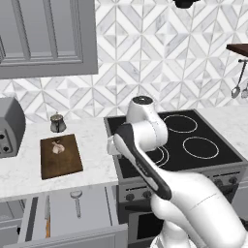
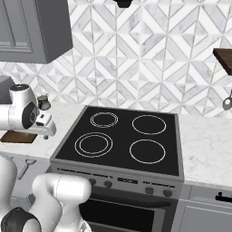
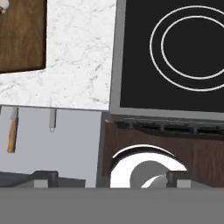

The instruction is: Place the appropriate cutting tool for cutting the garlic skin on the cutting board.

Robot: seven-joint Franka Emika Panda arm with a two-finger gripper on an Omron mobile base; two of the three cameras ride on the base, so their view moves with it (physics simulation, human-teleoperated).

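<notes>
My fingers [image 3: 109,178] stand spread wide, grasping nothing, above the counter [image 3: 78,57] edge beside the stove [image 3: 175,52]. The knife [image 3: 12,131] lies in the open drawer [image 3: 65,140] below. The garlic [image 1: 57,147] sits on the board [image 1: 60,157].

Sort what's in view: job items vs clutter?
Job:
knife, in the open drawer
garlic, on the board
cutting board

Lying about:
silver round-headed utensil, in the drawer
toaster
small metal pot
stovetop
hanging spoon
</notes>
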